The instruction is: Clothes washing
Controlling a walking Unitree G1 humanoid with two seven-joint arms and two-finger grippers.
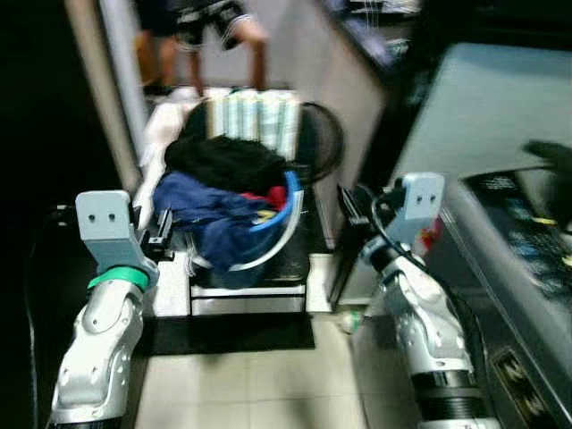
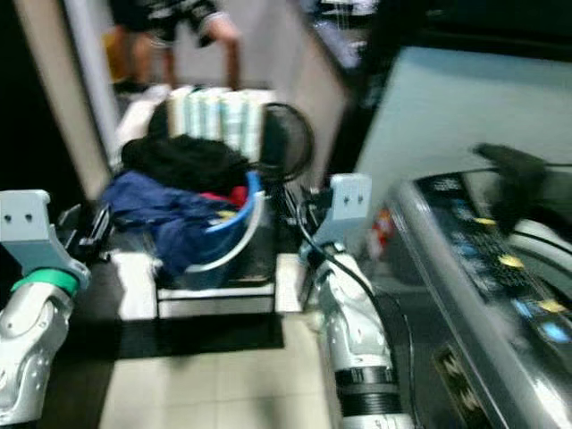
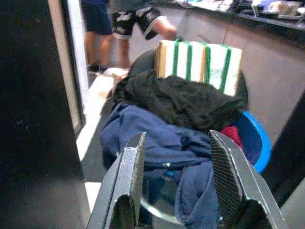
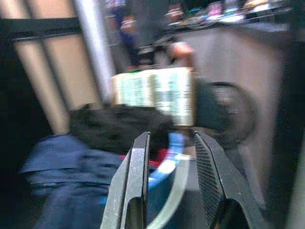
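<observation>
A round blue plastic laundry basket (image 1: pixel 268 234), heaped with a dark navy garment (image 3: pixel 157 143) and black cloth (image 1: pixel 223 161), sits ahead; the left end effector (image 3: pixel 176 186) and right end effector (image 4: pixel 169 183) hover before it, both parted and empty, beside what seems a grey washing machine (image 2: pixel 483 268).

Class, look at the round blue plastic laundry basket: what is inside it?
The round blue plastic laundry basket holds a heaped navy blue garment, a black crumpled garment on top, and a bit of red cloth. Anything deeper is covered by the pile.
</observation>
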